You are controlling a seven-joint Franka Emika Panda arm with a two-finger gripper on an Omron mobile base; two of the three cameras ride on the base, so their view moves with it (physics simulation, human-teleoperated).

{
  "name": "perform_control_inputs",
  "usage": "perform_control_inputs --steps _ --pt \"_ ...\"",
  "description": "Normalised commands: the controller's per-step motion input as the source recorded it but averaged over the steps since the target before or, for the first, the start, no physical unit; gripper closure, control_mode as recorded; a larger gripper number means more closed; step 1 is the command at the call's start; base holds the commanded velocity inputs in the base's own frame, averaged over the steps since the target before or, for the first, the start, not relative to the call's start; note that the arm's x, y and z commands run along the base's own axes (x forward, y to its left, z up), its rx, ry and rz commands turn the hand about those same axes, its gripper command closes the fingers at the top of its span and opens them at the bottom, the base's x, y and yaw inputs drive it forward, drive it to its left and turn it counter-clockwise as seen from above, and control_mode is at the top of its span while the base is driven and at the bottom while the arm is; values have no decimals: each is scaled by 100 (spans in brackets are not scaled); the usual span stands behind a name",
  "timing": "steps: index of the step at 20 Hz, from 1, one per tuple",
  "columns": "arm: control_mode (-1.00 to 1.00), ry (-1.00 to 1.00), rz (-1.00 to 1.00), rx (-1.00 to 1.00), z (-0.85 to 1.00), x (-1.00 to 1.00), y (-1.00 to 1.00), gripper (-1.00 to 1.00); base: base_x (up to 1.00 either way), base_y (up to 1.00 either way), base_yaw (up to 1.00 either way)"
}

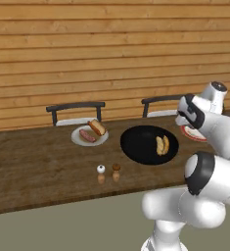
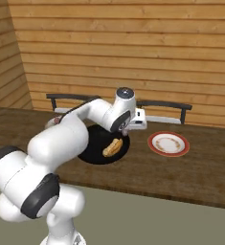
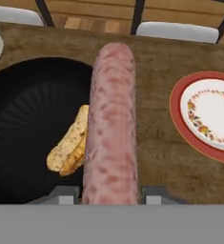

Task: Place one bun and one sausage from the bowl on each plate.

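In the hand view a long pink sausage [image 3: 111,128] is held lengthwise in my gripper [image 3: 108,193], which is shut on it. It hangs over the right rim of the black bowl [image 3: 27,119], where one bun [image 3: 70,143] lies. The reddish-pink plate [image 3: 206,114] sits bare to the right on the table. In the left base view the pale grey-white plate [image 1: 80,139] holds a bun [image 1: 97,127] and a sausage [image 1: 87,136], left of the bowl [image 1: 136,142]. The right base view shows the bowl's bun [image 2: 113,147] and the pink plate [image 2: 168,143].
A salt shaker [image 1: 101,171] and a pepper shaker [image 1: 116,170] stand near the table's front edge, before the bowl. Two chairs [image 1: 76,110] [image 1: 158,105] are tucked in at the far side. A wooden wall rises behind.
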Motion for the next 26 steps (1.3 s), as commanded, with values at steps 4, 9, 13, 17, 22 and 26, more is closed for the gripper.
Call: perform_control_inputs --steps 4,9,13,17,22,26 --pt "-100 -14 5 0 1 15 -100 100 0 0 0" --pt "-100 4 0 -2 1 13 -75 100 0 0 0" --pt "-100 22 0 1 6 46 -86 100 0 0 0" --pt "-100 13 0 4 -12 22 -73 100 0 0 0" --pt "-100 4 0 1 -29 30 -57 100 0 0 0" --pt "-100 11 0 1 -19 57 -29 100 0 0 0"
